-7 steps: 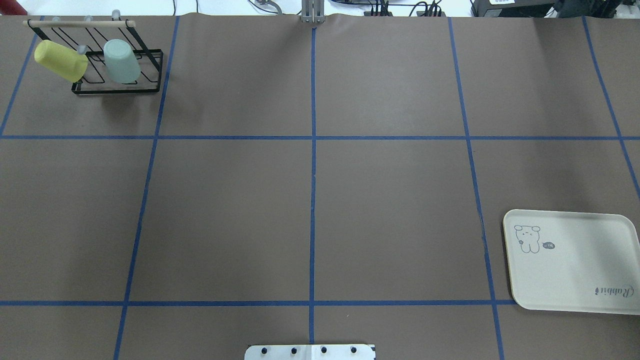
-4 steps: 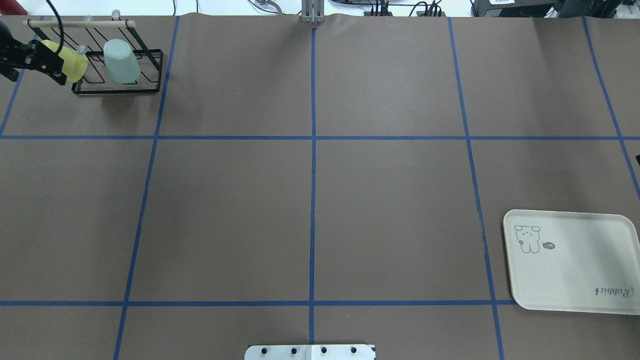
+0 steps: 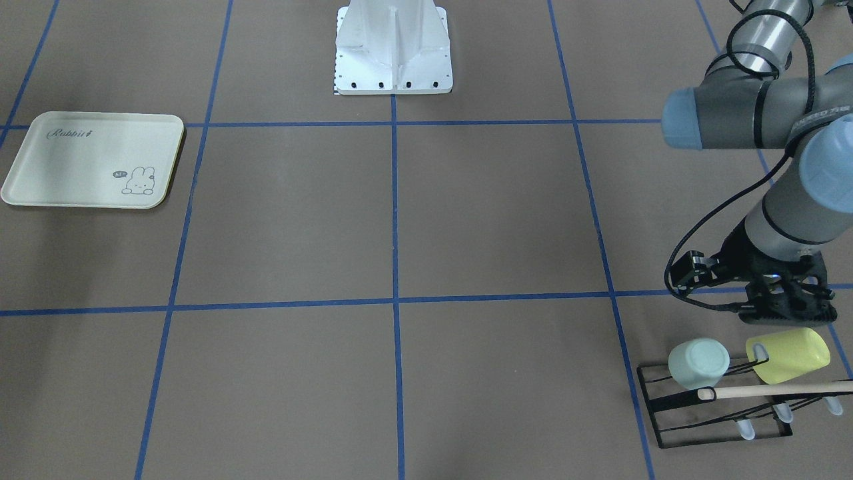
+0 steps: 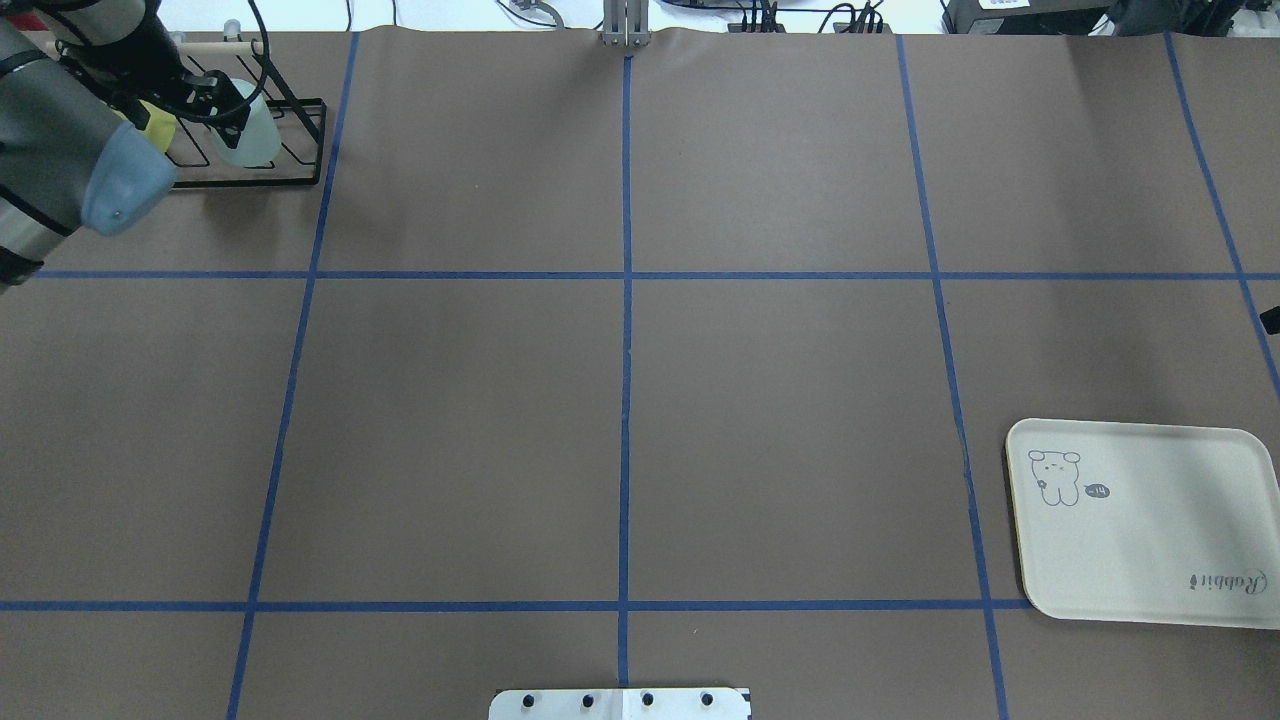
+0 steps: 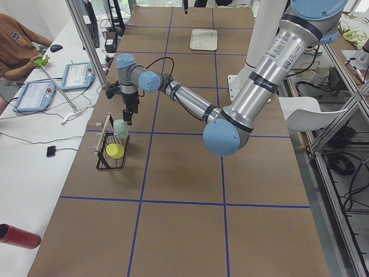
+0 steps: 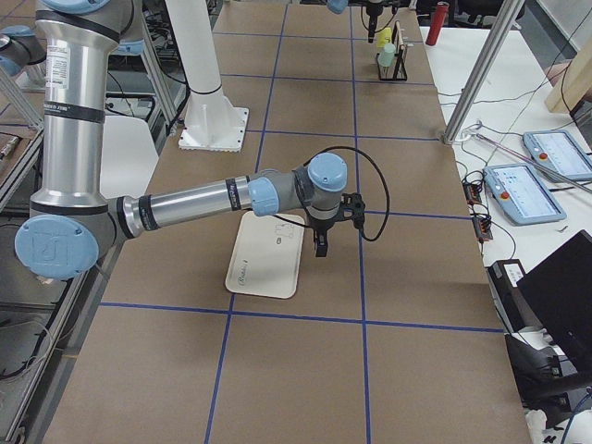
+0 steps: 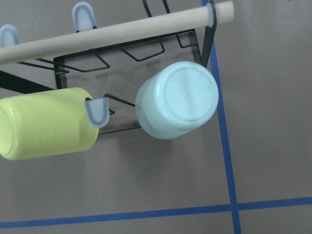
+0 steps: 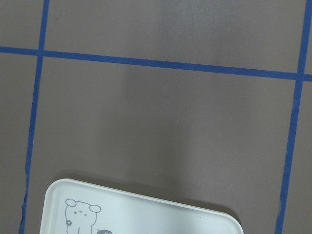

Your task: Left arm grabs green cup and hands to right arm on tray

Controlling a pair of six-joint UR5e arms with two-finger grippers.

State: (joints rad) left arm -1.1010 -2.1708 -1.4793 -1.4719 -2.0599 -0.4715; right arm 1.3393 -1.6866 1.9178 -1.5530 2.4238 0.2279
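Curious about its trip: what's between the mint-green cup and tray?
Beyond the rack holding the green cup, only bare table and blue tape reach the tray, per overhead view.

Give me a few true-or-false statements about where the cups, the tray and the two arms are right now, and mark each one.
1. The green cup hangs on the black wire rack. True.
2. The tray already holds a cup. False: the green cup and the yellow-green cup are both on the rack.
3. The left gripper is clamped around the green cup. False: it hangs above the rack, and its wrist view shows the cup free.
4. The right gripper hovers close to the tray. True.
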